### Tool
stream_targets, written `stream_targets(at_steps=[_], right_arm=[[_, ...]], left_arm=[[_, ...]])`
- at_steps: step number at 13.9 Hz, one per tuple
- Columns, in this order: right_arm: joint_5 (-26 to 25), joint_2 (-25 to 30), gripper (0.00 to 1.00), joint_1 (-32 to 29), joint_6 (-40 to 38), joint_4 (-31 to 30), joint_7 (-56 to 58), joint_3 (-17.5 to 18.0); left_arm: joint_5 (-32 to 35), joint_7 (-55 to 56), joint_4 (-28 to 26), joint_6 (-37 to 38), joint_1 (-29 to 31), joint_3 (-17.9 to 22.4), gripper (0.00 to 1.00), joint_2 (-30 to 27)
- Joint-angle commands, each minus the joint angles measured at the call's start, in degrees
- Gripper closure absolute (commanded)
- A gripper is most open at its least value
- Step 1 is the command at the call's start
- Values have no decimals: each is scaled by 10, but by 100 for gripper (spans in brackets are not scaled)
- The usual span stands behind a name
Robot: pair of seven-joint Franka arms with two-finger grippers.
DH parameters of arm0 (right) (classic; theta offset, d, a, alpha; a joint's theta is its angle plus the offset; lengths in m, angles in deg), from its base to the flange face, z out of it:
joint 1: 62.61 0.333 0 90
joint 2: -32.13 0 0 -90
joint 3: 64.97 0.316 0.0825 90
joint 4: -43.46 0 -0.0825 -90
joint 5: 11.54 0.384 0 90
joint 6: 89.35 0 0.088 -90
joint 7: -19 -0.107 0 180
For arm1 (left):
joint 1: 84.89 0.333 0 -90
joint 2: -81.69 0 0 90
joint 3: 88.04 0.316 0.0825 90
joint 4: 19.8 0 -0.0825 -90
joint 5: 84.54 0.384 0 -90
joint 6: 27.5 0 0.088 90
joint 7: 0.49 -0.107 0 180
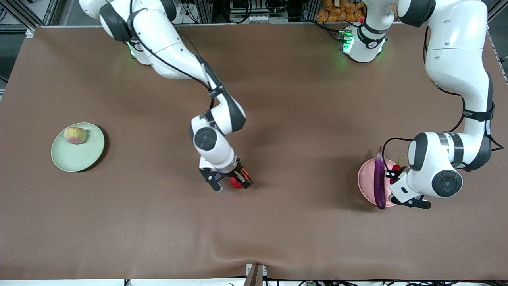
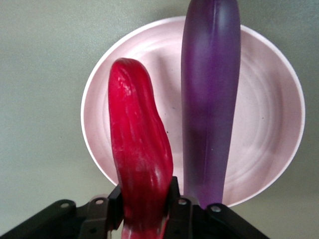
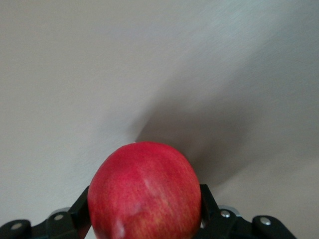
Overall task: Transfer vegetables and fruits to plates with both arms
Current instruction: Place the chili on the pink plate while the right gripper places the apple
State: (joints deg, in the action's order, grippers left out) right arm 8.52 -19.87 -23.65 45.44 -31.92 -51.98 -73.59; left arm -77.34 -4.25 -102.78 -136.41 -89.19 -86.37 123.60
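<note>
Plates numbering two are lying on the desk [image 1: 278,99], pink plate [image 2: 269,124] under the left gripper [image 2: 144,209] whose fingers are pinching the chili [image 2: 139,159] beside one eggplant [image 2: 209,99], green plate [image 1: 75,157] bearing one pale fruit [image 1: 75,135], while the right gripper [image 3: 144,219] fingers are clasping one red fruit [image 3: 144,191].

A wide table draped in a matte brown cloth [image 1: 278,99] fills the view; grey metal framing [image 1: 206,10] lines its top edge.

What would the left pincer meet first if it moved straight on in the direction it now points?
Probably the pink plate: the left pincer, closed around the red chili pepper, points down at it, beside the eggplant. Depth is unclear.
</note>
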Motion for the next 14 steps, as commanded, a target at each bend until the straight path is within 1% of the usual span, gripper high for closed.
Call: stream_targets(at_steps=[1,2,4,5,6,7,9,10,12,14], right_arm=[[4,52,100,-63,-124,9,42,25],[4,79,100,-85,-177,6,75,26],[4,112,100,-131,-300,2,146,25],[4,130,100,-157,-345,-4,178,24],[1,152,100,-183,-373,-26,220,23],[-2,177,100,-208,-383,-62,273,21],[-12,225,100,-264,-378,-150,413,19],[-39,239,100,-288,-378,-174,487,11],[-97,241,100,-333,-395,-181,583,-4],[-135,237,100,-387,-398,-191,653,-5]], left_arm=[[12,-7,-3,-5,-3,-3,0,-3],[12,-6,-3,-5,-4,-2,0,-3],[12,-2,-5,-4,-5,-3,0,-7],[12,-1,-9,-4,-5,-3,0,-10],[12,2,-10,-1,-5,-3,0,-14],[12,6,-12,3,-7,-3,0,-19],[12,36,-17,11,-16,-5,0,-32],[12,64,-20,12,-26,-4,0,-41],[12,102,-39,12,-33,-5,0,-67],[12,122,-69,12,-43,-5,0,-100]])
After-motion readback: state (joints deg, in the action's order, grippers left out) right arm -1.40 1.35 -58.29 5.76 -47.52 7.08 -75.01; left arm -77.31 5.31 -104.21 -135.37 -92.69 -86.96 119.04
